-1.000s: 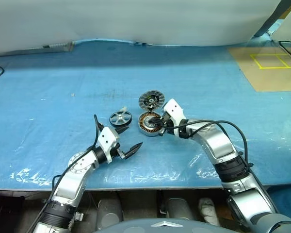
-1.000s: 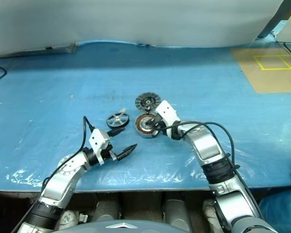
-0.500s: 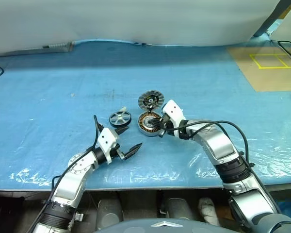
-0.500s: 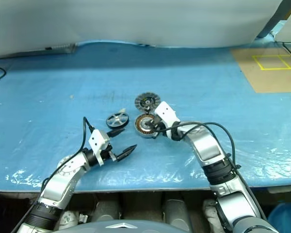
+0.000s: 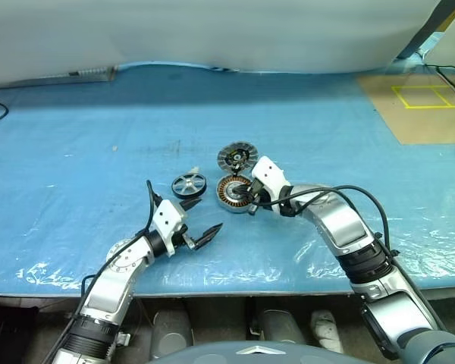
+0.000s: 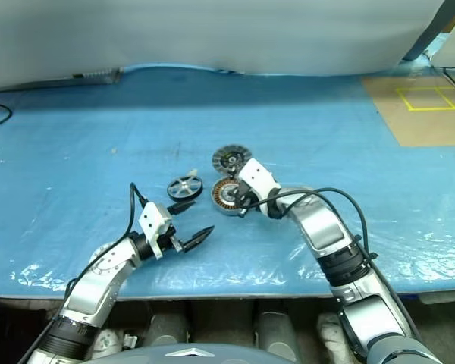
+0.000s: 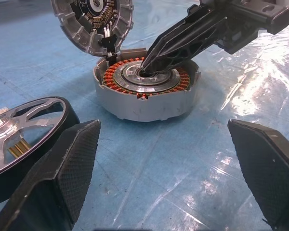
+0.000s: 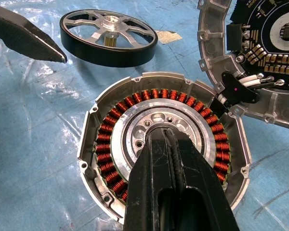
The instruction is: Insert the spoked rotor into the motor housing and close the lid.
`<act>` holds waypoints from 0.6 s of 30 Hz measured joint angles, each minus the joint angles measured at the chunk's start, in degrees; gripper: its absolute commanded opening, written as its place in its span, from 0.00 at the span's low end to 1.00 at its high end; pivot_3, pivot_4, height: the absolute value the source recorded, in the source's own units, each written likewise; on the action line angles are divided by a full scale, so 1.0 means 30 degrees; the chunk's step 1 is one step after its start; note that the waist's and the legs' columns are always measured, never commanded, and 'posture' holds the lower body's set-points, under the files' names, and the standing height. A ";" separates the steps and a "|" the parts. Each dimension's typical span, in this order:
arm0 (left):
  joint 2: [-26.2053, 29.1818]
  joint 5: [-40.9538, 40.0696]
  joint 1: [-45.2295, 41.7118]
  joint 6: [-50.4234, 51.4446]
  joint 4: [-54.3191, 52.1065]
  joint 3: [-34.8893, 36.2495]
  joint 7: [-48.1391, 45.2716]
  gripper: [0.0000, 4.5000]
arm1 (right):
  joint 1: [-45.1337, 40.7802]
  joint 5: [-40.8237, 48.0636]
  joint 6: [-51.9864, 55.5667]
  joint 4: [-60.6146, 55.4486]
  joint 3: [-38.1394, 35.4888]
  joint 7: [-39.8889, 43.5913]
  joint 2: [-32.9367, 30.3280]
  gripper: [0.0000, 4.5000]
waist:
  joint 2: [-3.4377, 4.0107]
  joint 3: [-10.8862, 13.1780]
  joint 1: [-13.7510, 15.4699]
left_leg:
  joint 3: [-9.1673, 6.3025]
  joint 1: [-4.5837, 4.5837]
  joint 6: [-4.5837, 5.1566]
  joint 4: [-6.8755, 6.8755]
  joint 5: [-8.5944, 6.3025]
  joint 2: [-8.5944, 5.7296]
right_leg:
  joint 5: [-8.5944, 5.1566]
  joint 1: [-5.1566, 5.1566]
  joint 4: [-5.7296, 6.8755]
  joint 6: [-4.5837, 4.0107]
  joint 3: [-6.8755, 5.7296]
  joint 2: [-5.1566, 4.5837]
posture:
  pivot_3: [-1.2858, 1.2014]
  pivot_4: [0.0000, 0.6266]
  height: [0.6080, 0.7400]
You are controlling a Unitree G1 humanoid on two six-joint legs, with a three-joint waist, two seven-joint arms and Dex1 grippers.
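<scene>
right claw (image 8: 166, 137): clenched, its 2 black fingers pressed together with nothing between them; the tip sits in the dark centre of the motor housing, grasping nothing.
left claw (image 5: 202, 220): released, fingers spread wide and empty, hanging over the worktop just in front of the spoked rotor.
motor housing (image 8: 161, 144): shallow round silver cup, ring of copper-orange windings around a machined silver centre plate, notched rim; lies flat mid-worktop.
lid (image 8: 260, 53): round grey disc, tilted up against the far edge of the housing, inner face showing small dark components, joined by white wires.
spoked rotor (image 8: 109, 30): flat wheel, black band, shiny spokes and hub, just left of the housing.
worktop (image 5: 98, 152): glossy, wrinkled blue sheet.
</scene>
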 measured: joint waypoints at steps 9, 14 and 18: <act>-0.0030 0.0001 -0.0029 0.0000 0.0002 -0.0011 -0.0014 1.00 | -0.0421 -0.0622 0.0181 0.0188 0.0678 0.0005 -0.0146 0.00 | -0.0007 -0.0018 0.0000 | 0.0000 0.0009 0.0000 0.0001 0.0000 -0.0001 | -0.0001 0.0014 -0.0001 0.0001 0.0001 -0.0002 | 0.52 0.24 1.00; -0.0030 0.0001 -0.0029 -0.0001 0.0003 -0.0009 -0.0015 1.00 | -0.0557 -0.0622 0.0450 0.0142 0.0662 0.0074 -0.0135 0.00 | -0.0011 -0.0027 -0.0001 | 0.0000 0.0009 0.0000 0.0002 0.0000 -0.0002 | 0.0000 0.0016 -0.0001 0.0001 0.0002 -0.0002 | 0.52 0.24 1.00; -0.0027 0.0001 -0.0038 -0.0003 0.0003 -0.0006 -0.0020 1.00 | -0.0047 0.0257 0.0451 -0.0159 -0.0214 0.0635 -0.0001 0.00 | -0.0011 -0.0026 0.0001 | -0.0001 0.0004 0.0000 -0.0005 0.0000 0.0001 | -0.0001 0.0000 -0.0016 0.0002 0.0000 0.0000 | 0.52 0.24 1.00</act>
